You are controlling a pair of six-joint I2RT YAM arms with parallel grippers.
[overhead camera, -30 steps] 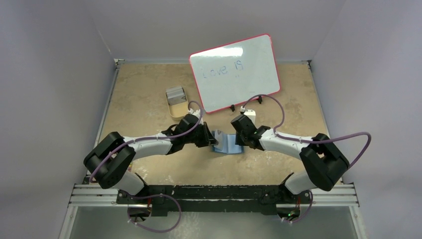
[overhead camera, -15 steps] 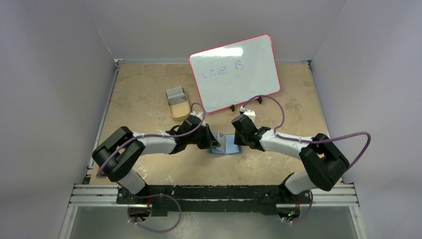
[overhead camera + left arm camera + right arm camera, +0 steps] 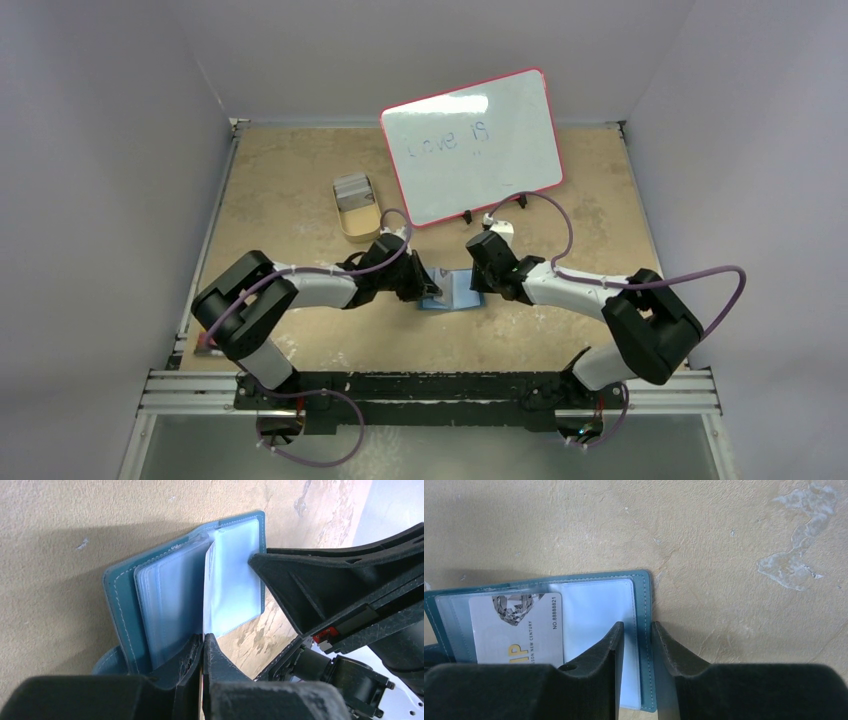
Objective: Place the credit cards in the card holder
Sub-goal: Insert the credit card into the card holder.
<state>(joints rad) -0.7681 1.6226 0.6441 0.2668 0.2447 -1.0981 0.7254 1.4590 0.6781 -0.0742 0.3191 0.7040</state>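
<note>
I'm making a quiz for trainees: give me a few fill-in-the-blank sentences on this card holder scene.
1. The card holder lies ____ on the table.
2. The left gripper pinches a ____ plastic sleeve.
3. The whiteboard has a ____ frame.
4. The remaining credit cards sit in the tan ____.

Missing words: open; clear; red; tray

The top view looks steeply down from behind the arm bases over the whole desk. Both wrist views sit very close, facing the open card holder from opposite sides; all three share it.

Robot lab test cell | plain grey walls on three sides | worn tan tabletop | aluminium rail bearing two arms | propped whiteboard
</note>
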